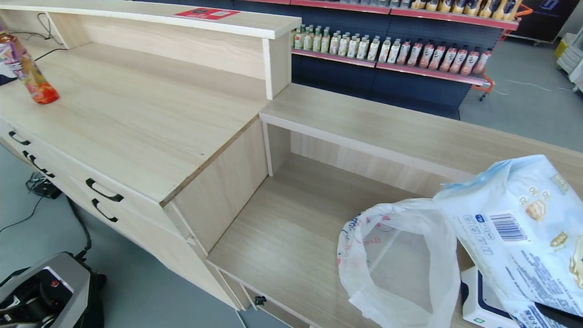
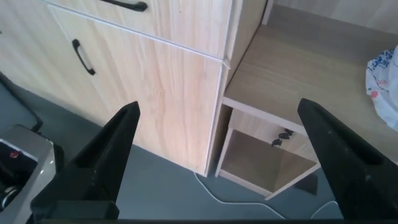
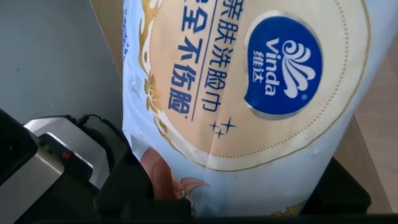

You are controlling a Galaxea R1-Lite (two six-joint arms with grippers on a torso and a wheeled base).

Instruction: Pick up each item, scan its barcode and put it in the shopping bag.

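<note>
Tissue pack [image 1: 524, 228] is clamped in my R gripper [image 3: 242, 202], tilted, just over the prob. scanner [image 1: 478, 303]; shopping bag [image 1: 401, 269] gapes right beside it on its left, so R arm's nearer. L gripper [image 2: 214, 158] hangs wide open, empty, low by cabinet [image 2: 174, 81] front. Bottle [image 1: 32, 73] waits far-left on counter [image 1: 136, 118].

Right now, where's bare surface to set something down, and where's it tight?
Free: the upper counter from the bottle across to its right edge; the lower desk between the cabinet side and the shopping bag; the ledge behind it. Crowded: the near right corner, where bag, tissue pack and white box bunch together.
</note>
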